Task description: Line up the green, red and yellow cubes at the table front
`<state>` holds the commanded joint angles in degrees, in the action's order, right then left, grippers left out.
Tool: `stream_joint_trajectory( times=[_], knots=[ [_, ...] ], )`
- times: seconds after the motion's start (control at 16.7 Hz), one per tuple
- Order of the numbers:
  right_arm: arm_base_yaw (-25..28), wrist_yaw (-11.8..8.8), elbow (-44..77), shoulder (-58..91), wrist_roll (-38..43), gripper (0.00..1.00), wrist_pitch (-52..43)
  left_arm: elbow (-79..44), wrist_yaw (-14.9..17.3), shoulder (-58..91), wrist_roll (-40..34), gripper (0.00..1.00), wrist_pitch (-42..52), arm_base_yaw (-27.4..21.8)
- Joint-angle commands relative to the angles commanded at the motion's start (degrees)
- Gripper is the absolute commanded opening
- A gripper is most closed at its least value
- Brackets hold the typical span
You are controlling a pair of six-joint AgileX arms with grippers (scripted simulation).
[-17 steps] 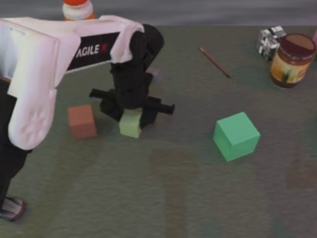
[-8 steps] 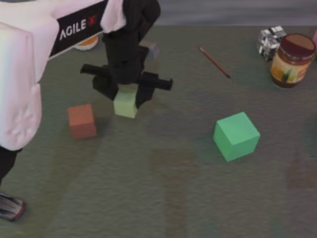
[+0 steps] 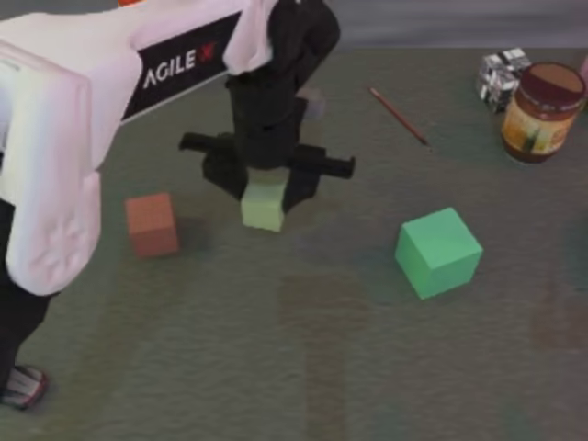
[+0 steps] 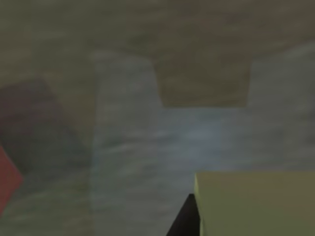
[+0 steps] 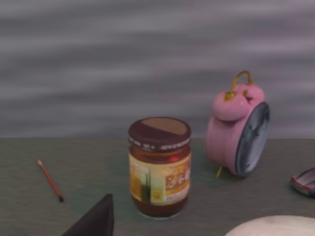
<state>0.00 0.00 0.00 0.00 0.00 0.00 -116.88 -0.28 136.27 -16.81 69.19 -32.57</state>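
Table front (image 3: pixel 303 386): lying bare of cubes, the row not yet started
Green cube (image 3: pixel 438 251): sitting at about 4 o'clock from table centre, well apart from the others
Red cube (image 3: pixel 152 223): resting at about 9 o'clock, showing as a red corner in the left wrist view
Yellow cube (image 3: pixel 265 201): hanging between the two, pinched from both sides, apparently lifted off the cloth
Left gripper (image 3: pixel 266 188): fingers closing narrowly on the yellow cube, gripping its upper part
Right arm: parked out of the top view, its fingers impossible to judge
Step in hand: carrying the yellow cube toward 4 o'clock; keeping it level, lowering fully before letting go, leaving room beside it for the others
Far clutter: pencil (image 3: pixel 398 116), jar (image 3: pixel 542 111), patterned cube (image 3: pixel 501 75) at 1 to 2 o'clock, pink alarm clock (image 5: pixel 238 132) beyond
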Motion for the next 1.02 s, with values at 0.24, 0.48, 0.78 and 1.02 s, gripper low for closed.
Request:
stream_joint_trajectory(
  times=[0.24,0.48,0.78,1.02],
  knots=[
    [0.00,0.00,0.00,0.00,0.00,1.00,0.00,1.15,-0.30,-0.87,-15.57,0.00,1.00,-9.20],
    [0.00,0.00,0.00,0.00,0.00,1.00,0.00,3.01,-0.53,-2.67,-32.08,0.00,1.62,-18.85],
    [0.00,0.00,0.00,0.00,0.00,1.00,0.00,4.32,-0.87,-5.10,-40.15,0.00,1.11,-24.91],
    [0.00,0.00,0.00,0.00,0.00,1.00,0.00,4.15,-0.83,-4.86,-40.00,0.00,1.11,-24.70]
  ],
)
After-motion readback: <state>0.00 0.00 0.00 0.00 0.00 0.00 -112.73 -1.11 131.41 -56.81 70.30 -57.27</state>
